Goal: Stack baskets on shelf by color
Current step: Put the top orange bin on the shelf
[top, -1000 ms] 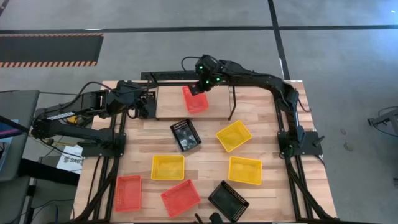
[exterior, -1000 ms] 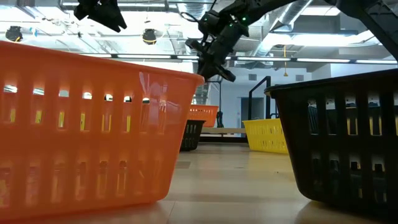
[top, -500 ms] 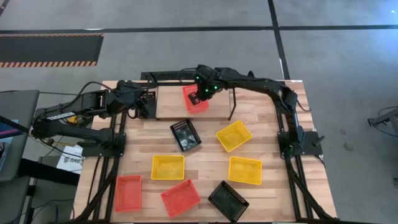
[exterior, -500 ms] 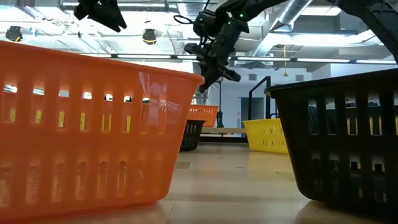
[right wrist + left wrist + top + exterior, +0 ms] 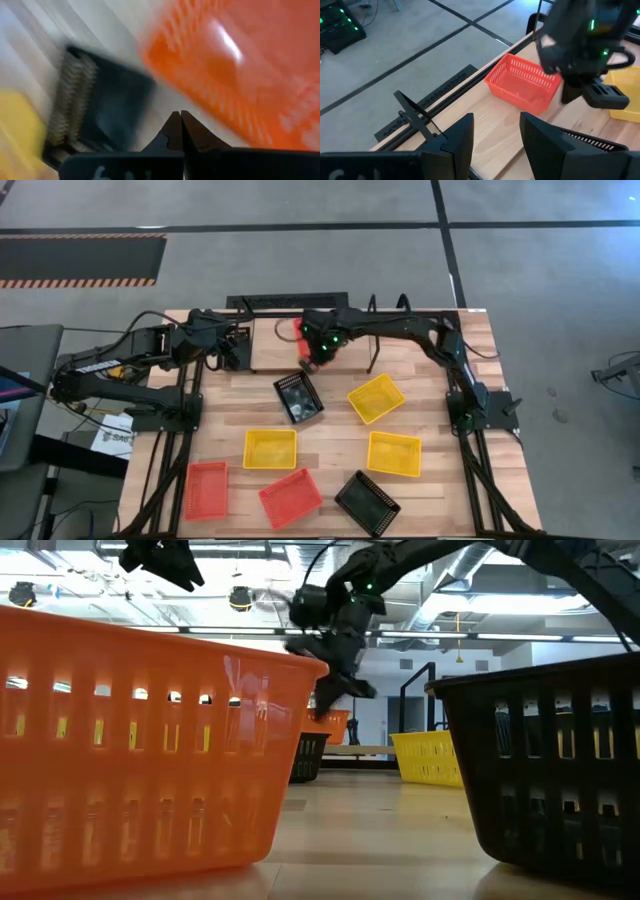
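Note:
A red-orange basket [image 5: 522, 82] sits by its base on the shelf [image 5: 268, 350], largely hidden under my right arm in the high view. My right gripper [image 5: 308, 363] is shut and hangs over the shelf's near edge, between that basket and a black basket [image 5: 298, 397] on the table. It touches neither. In its wrist view the fingertips [image 5: 181, 114] meet. My left gripper [image 5: 495, 135] is open and waits at the shelf's left end [image 5: 235, 345].
On the table lie three yellow baskets [image 5: 376, 398] [image 5: 270, 448] [image 5: 393, 453], two red-orange baskets [image 5: 206, 488] [image 5: 290, 497] and a black basket [image 5: 366, 502] at the near edge. The shelf's upright wire loop [image 5: 375, 345] stands at its right end.
My right gripper has moved from above the red-orange basket on the shelf toward the table's near edge and slightly left. It has also come down toward the black basket. The red-orange basket has stayed on the shelf.

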`<state>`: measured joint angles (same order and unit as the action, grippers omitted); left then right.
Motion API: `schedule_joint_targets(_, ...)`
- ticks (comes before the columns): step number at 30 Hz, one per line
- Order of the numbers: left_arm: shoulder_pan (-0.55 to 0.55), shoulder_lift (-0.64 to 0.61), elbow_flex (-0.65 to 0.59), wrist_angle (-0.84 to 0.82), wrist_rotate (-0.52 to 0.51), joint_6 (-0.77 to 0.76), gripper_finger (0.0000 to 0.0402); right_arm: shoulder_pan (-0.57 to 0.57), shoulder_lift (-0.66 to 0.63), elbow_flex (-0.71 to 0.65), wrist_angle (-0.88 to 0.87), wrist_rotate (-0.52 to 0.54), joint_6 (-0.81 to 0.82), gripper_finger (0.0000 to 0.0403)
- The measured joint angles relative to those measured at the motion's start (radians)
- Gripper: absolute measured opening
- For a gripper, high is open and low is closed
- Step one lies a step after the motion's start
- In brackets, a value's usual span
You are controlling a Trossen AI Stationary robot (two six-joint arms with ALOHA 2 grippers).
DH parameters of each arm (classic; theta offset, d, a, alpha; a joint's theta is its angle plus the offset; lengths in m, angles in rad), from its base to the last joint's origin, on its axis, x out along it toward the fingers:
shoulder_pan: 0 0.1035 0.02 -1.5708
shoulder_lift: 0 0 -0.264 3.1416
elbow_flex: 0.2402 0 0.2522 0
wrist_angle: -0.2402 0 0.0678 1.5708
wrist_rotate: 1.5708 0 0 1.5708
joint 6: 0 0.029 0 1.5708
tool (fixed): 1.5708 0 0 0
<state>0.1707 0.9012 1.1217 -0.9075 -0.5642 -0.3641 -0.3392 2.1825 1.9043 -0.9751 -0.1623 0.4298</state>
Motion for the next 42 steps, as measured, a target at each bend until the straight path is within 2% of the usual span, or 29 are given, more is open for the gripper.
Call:
schedule_joint_targets(5, 0.0, 0.003, 0.0, 0.0, 0.0, -0.02, 0.0148, -0.003, 0.037, 0.063, -0.044, 0.03, -0.055, 0.0001)
schedule_joint_targets(10, 0.004, 0.015, 0.0, 0.0, -0.002, -0.033, 0.0148, -0.003, 0.03, 0.201, -0.068, 0.051, -0.093, 0.0)
schedule_joint_targets(15, 0.004, 0.035, 0.0, 0.0, 0.001, -0.034, 0.0148, -0.021, 0.008, 0.348, -0.069, 0.094, -0.203, 0.0)
schedule_joint_targets(22, 0.003, 0.055, 0.0, 0.019, -0.009, -0.03, 0.0148, -0.152, 0.013, 0.369, -0.08, 0.128, -0.305, 0.0)
schedule_joint_targets(27, 0.003, 0.056, 0.0, 0.034, -0.009, -0.032, 0.0148, -0.259, 0.013, 0.369, -0.055, 0.168, -0.296, 0.0)
schedule_joint_targets(31, 0.003, 0.056, 0.0, 0.035, -0.009, -0.037, 0.0148, -0.293, 0.024, 0.371, -0.03, 0.13, -0.271, 0.0)
schedule_joint_targets(38, 0.003, 0.056, 0.0, 0.036, -0.028, -0.05, 0.0148, -0.197, 0.076, 0.365, -0.012, -0.062, -0.338, 0.0)
schedule_joint_targets(42, 0.004, 0.056, 0.0, 0.038, -0.036, -0.052, 0.0148, -0.144, 0.134, 0.368, -0.033, -0.054, -0.377, 0.0)
